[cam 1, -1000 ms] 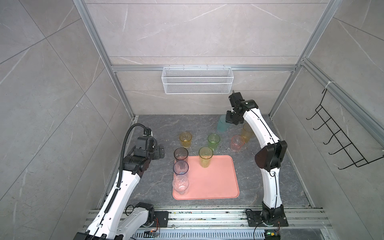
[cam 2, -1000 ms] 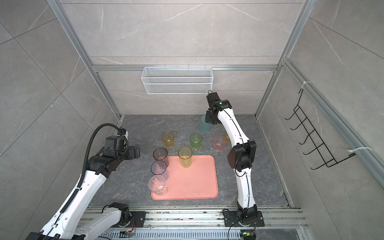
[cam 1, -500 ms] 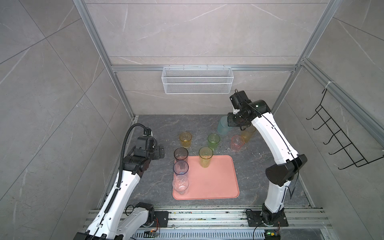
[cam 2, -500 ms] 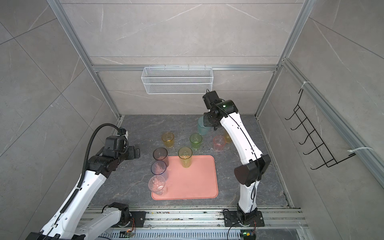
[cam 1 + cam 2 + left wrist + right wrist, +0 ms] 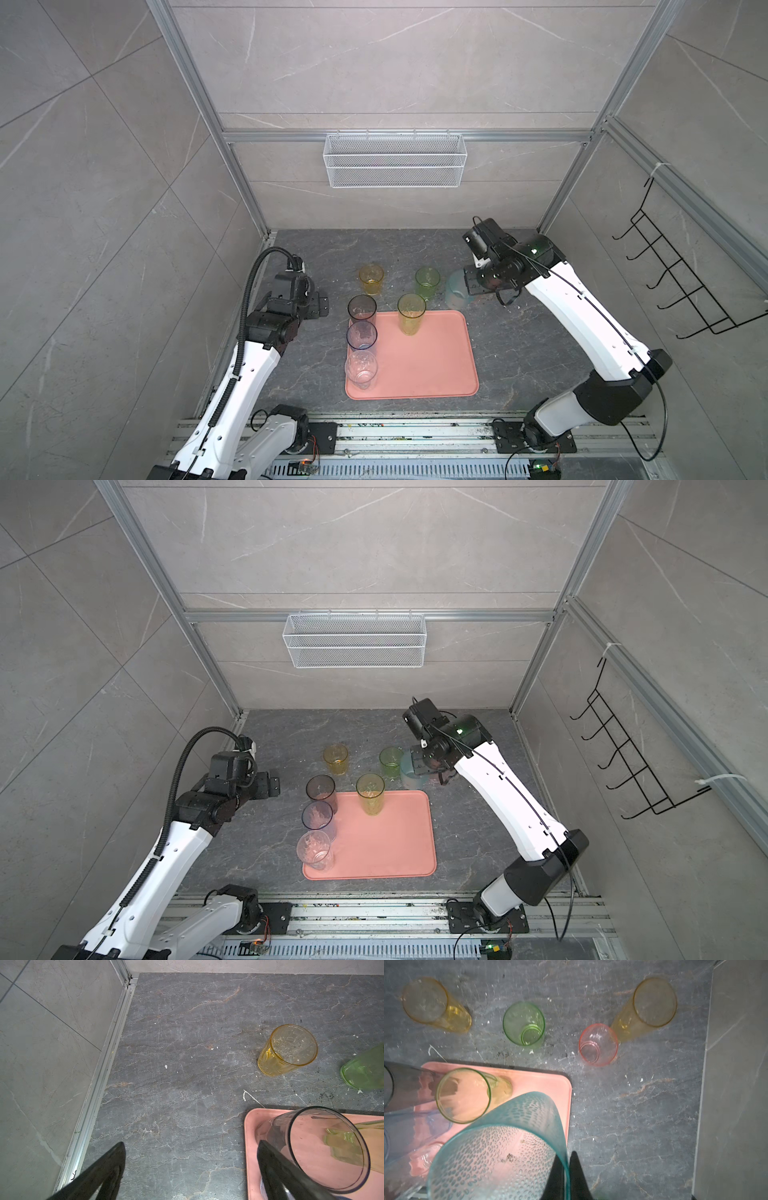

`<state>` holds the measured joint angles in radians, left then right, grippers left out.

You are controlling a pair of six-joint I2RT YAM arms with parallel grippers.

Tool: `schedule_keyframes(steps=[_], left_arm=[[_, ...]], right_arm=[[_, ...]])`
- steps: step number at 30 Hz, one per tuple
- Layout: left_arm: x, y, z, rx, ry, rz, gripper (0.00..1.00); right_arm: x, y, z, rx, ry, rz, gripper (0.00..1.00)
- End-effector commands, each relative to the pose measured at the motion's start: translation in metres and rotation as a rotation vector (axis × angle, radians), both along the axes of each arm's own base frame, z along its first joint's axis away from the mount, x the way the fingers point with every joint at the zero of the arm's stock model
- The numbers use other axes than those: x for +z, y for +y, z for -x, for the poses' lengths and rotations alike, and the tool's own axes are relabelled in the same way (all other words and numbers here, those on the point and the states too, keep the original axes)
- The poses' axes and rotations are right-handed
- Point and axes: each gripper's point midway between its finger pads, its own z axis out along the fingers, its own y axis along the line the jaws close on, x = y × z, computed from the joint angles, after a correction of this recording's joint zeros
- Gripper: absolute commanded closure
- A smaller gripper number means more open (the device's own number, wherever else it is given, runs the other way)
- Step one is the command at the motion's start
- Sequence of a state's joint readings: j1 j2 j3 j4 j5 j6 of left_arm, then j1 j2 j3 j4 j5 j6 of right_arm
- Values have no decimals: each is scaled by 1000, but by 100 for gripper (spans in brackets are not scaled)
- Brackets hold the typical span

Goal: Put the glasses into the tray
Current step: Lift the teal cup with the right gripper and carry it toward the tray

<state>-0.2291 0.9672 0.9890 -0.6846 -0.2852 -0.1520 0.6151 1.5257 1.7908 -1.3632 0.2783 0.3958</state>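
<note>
Showing the teal tumbler (image 5: pixel 500 1147) pinched at its rim by the right gripper (image 5: pixel 566 1176), jaws closed on the thin wall with one finger inside and one outside, apparently raised and tilted at the far right corner of the tray (image 5: pixel 436 365). Judged light, rigid and slick despite the dimpled wall, so apt to swing in a one-wall pinch; better lowered slowly and upright.

Standing along the tray's left edge: smoky grey glass (image 5: pixel 362 309), blue glass (image 5: pixel 362 336), clear glass (image 5: pixel 360 368); by its far edge, yellow-green glass (image 5: pixel 411 313). Leaving the tray's middle and right half bare, hence ample room beyond the low rim.

Waiting beyond the tray's far edge: amber glass (image 5: pixel 371 279), green glass (image 5: pixel 427 281), pink glass (image 5: pixel 598 1045), orange glass (image 5: pixel 652 1003).

Hovering off the tray's far left corner: left gripper (image 5: pixel 191 1145), jaws wide apart, empty.
</note>
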Motion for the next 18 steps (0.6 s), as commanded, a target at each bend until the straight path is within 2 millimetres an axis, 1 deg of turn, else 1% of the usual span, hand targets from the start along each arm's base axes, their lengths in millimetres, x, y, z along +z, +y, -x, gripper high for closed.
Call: schedule_keyframes(steps=[1, 5, 9, 15, 18], left_arm=[[12, 2, 0, -6, -33, -3, 1], [12, 2, 0, -5, -31, -4, 1], [11, 2, -1, -4, -27, -5, 1], [9, 2, -1, -4, -20, -7, 1], [9, 2, -1, -3, -21, -8, 1]], right_arm=[[-11, 1, 17, -8, 4, 4, 100], [-37, 7, 36, 2, 50, 22, 100], [-59, 21, 51, 25, 72, 20, 100], [-83, 43, 62, 42, 79, -6, 100], [-93, 52, 64, 43, 86, -16, 100]])
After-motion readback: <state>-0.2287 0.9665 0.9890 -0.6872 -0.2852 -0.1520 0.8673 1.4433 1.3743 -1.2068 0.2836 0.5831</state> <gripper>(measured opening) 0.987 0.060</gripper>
